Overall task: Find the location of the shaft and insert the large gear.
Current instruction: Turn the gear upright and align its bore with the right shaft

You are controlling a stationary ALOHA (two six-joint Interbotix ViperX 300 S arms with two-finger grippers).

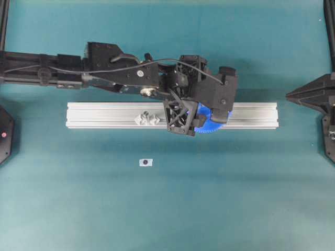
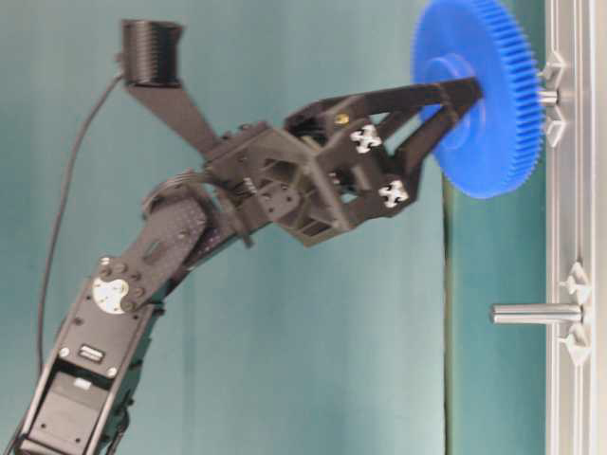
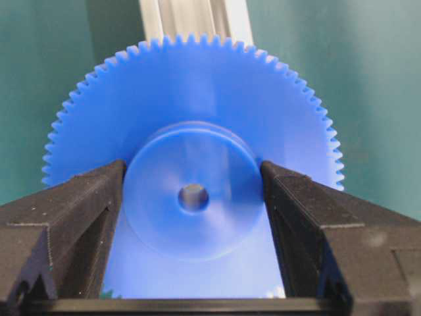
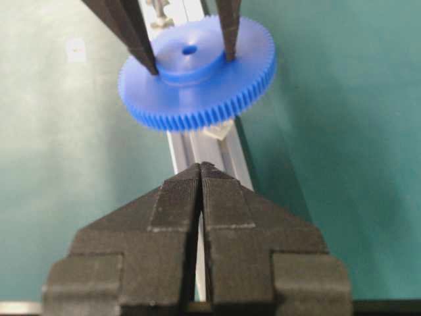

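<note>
The large gear (image 3: 197, 112) is bright blue with fine teeth and a raised hub. My left gripper (image 3: 193, 172) is shut on that hub, one finger on each side. In the table-level view the gear (image 2: 479, 95) hangs level just off the rail, and the shaft (image 2: 549, 96) pokes out between it and the rail, flanked by two clips. Grey shows inside the gear's centre hole (image 3: 193, 197). How far the pin reaches into the hole I cannot tell. My right gripper (image 4: 200, 168) is shut and empty, facing the gear (image 4: 197, 72) from along the rail.
The aluminium rail (image 1: 104, 115) runs left to right across the teal table. A second pin (image 2: 536, 313) with clips (image 1: 146, 118) stands on it left of the gear. A small white tag (image 1: 145, 162) lies in front of the rail. The right arm (image 1: 314, 94) sits at the right edge.
</note>
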